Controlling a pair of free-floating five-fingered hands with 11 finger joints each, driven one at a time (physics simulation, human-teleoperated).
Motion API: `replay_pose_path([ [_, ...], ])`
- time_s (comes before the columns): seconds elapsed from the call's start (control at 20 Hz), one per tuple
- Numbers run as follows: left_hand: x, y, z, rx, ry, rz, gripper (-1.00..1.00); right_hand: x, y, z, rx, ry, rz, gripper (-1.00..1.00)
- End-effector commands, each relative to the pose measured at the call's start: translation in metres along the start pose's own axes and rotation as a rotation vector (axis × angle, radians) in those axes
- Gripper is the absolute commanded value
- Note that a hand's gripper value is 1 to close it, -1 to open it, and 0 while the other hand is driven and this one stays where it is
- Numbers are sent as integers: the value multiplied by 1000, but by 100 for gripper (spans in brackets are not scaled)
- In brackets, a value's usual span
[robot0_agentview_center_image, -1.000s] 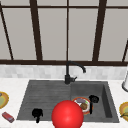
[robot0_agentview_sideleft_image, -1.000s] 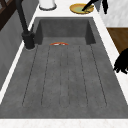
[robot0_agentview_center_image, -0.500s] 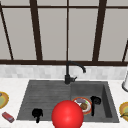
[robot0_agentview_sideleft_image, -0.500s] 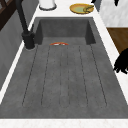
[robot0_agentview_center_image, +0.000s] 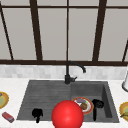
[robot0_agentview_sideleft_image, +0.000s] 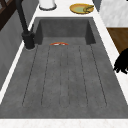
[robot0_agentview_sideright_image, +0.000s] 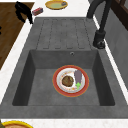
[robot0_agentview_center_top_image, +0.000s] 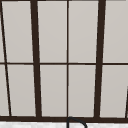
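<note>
Nearest to us, a red ball (robot0_agentview_center_image: 67, 114) is floating in front of the sink's (robot0_agentview_center_image: 27, 100) front edge and hiding part of it in the front view. Just behind it, the left hand (robot0_agentview_center_image: 37, 114) is hanging in the air by the front of the ribbed draining board (robot0_agentview_sideleft_image: 65, 80). In the side views we are seeing its fingers drooping loosely and grasping nothing, and it is hovering near a small reddish block (robot0_agentview_sideright_image: 37, 11) that is lying on the white counter (robot0_agentview_center_image: 15, 85), apart from it. The right hand (robot0_agentview_center_image: 97, 104) is showing in the front view just beside the red-rimmed plate (robot0_agentview_center_image: 83, 98), but we cannot tell whether it is released or clenched. The right side view is showing the plate with nothing on or against it, so we are judging that this hand is hanging nearer to us than the basin and is not touching the plate. The plate is lying flat on the floor of the basin (robot0_agentview_sideright_image: 37, 95), and it is carrying a brown lump, a purple piece and a bit of green. So we are judging that nothing is being lifted or held yet, and the plate and its scraps are lying untouched. Yellow plates (robot0_agentview_center_image: 3, 100) are sitting on the counter at either end, and a white container (robot0_agentview_center_image: 125, 83) is standing at the far right. Behind the basin the black faucet (robot0_agentview_center_image: 67, 75) is rising, and beyond it the dark-framed window (robot0_agentview_center_top_image: 67, 62) is closing off the back.
</note>
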Motion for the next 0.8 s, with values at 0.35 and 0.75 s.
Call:
replay_pose_path([
  [0.35, 0, 0, 0, 0, 0, 0, 0, -10, 3, 29, 27, -2, 5, -100],
  [0.75, 0, 0, 0, 0, 0, 0, 0, 22, 19, -43, -32, 40, 92, -100],
])
